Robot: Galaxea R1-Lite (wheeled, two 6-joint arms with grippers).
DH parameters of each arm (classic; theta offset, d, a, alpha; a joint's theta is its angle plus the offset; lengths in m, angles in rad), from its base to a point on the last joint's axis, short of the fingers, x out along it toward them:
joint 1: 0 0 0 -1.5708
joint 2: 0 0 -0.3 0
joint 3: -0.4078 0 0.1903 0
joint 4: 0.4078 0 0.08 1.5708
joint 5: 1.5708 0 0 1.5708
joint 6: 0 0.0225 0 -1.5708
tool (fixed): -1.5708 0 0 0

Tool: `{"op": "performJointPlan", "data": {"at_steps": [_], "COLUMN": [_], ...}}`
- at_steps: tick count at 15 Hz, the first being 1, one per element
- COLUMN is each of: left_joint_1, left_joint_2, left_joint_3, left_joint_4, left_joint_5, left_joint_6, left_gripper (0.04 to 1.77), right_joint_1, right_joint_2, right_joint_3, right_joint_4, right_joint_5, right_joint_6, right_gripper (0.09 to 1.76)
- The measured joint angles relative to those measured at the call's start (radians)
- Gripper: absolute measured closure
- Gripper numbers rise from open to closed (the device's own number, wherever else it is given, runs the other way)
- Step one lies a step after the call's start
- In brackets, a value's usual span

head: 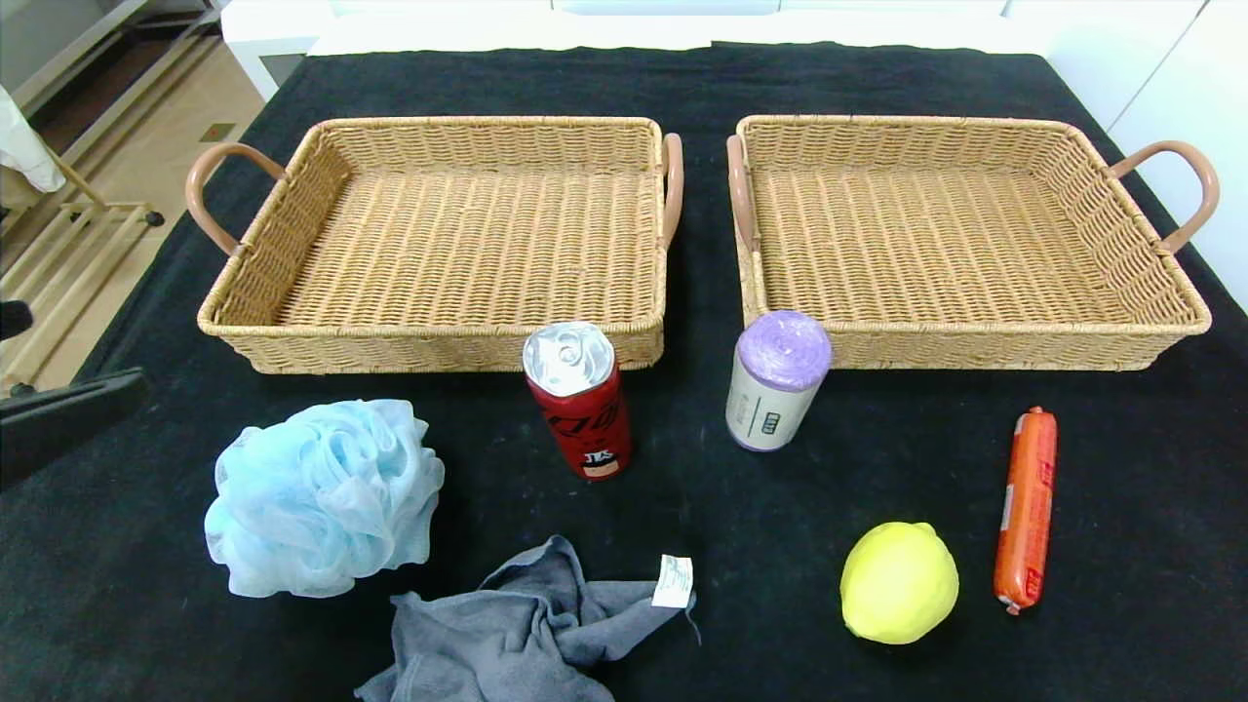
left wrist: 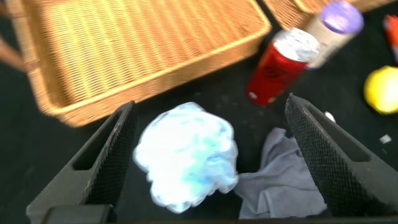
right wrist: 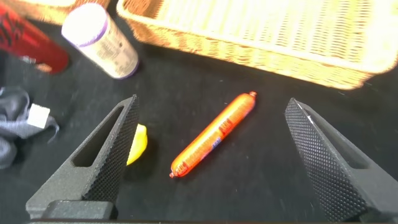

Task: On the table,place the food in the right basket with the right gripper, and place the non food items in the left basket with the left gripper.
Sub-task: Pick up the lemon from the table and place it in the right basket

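Both baskets sit bare on the counter [head: 682, 78]. The left end effector [left wrist: 208, 149], fingers spread wide and holding nothing, hangs over the blue bath sponge [left wrist: 186, 155] — light, squashy mesh, likely best pinched through its bulk. The right end effector [right wrist: 214, 152], equally released, hovers above the sausage [right wrist: 214, 134] — firm but slick in its wrap, so a grip across the middle looks safest.

Light: pretty bright and even, came from overhead
Shadows: soft, barely any on the table [head: 877, 468]
Glare: can top [head: 568, 356] shone
Blur: wrist views were smeary
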Motion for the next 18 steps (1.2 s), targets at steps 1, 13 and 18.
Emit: {"op": "performJointPlan", "data": {"at_steps": [1,13,18], "left_joint_1": [-0.039,-0.373,-0.399], "left_joint_2": [0.03,0.206,0.211], "left_joint_3": [-0.007,-0.058,-0.051], "left_joint_4": [-0.001,-0.004,-0.003], "left_joint_5": [0.0,0.104,0.126], "left_joint_6": [0.015,0.08,0.082], "left_gripper": [0.09,0.09,0.09], "right_joint_1": [0.004,0.256,0.296], "right_joint_2": [0.025,0.174,0.202], "right_joint_3": [-0.011,-0.051,-0.062], "right_joint_4": [0.0,0.009,0.012], "right_joint_5": [0.013,-0.08,-0.09], "right_joint_6": [-0.016,-0.033,-0.032], "right_gripper": [0.14,0.14,0.14]}}
